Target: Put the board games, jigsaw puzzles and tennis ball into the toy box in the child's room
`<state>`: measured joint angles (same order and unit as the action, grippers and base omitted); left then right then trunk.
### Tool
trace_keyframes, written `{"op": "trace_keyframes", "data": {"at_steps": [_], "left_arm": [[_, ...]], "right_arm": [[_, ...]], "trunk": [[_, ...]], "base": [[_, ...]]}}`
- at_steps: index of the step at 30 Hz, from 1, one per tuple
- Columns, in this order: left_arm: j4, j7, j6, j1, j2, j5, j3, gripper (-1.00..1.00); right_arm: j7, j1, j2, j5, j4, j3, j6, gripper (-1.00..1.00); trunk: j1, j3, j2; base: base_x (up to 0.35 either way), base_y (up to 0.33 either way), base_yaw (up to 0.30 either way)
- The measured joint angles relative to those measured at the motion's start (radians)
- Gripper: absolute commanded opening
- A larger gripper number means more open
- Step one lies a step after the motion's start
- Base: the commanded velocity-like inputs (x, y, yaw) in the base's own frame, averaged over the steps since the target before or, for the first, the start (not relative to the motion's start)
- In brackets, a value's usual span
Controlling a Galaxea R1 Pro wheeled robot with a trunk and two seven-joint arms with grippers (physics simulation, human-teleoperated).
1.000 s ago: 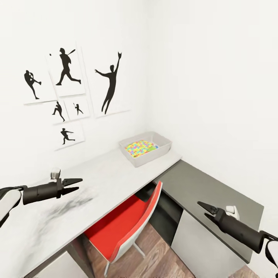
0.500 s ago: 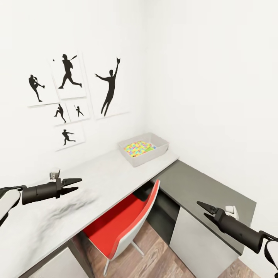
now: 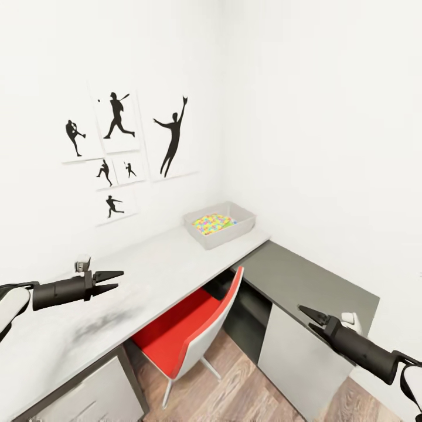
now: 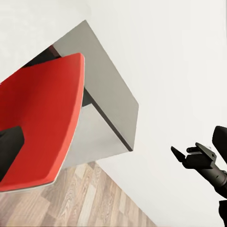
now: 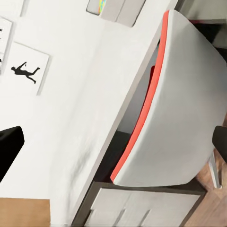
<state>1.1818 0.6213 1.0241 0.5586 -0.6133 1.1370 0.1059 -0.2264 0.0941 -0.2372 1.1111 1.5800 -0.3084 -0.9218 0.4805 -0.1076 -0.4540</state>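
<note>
Left gripper (image 3: 115,280): hovering over the near end of the table (image 3: 146,275), jaws slightly parted, gripping nothing.
Right gripper (image 3: 309,316): hanging beside the dark cabinet (image 3: 305,278), jaws a little apart, carrying nothing.
Toy box (image 3: 220,223): sitting at the far end of the table near the corner, already holding a multicolour jigsaw puzzle (image 3: 213,223).
Handling: likely being thin, light and floppy at the seams; probably best pinching a puzzle at one edge, keeping it flat.
Red chair (image 3: 190,334): standing tucked partly under the table.
</note>
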Motion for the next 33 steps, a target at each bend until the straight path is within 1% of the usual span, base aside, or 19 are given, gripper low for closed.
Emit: {"op": "trace_keyframes", "data": {"at_steps": [12, 22, 26, 33], "left_arm": [[0.000, 0.000, 0.001, 0.000, -0.002, 0.000, 0.000, 1.00], [0.000, -0.001, 0.002, 0.000, -0.002, 0.000, 0.000, 1.00], [0.000, 0.000, 0.001, 0.000, -0.002, -0.001, 0.000, 1.00], [0.000, 0.000, 0.001, 0.000, -0.002, 0.000, 0.000, 1.00]], "right_arm": [[0.000, 0.000, 0.001, 0.000, -0.001, 0.000, 0.000, 1.00], [0.000, 0.000, 0.001, 0.000, -0.002, 0.000, 0.000, 1.00], [0.000, 0.000, 0.001, 0.000, -0.002, 0.000, 0.001, 1.00], [0.000, 0.000, 0.002, 0.000, -0.003, 0.000, 0.001, 1.00]], "trunk": [[0.000, 0.019, 0.000], [0.000, 0.022, 0.000], [0.000, 0.022, 0.000], [0.000, 0.022, 0.000]], "base": [[-0.298, 0.050, 0.000], [-0.302, 0.091, -0.007], [-0.242, 0.025, -0.155], [-0.204, 0.033, -0.251]]}}
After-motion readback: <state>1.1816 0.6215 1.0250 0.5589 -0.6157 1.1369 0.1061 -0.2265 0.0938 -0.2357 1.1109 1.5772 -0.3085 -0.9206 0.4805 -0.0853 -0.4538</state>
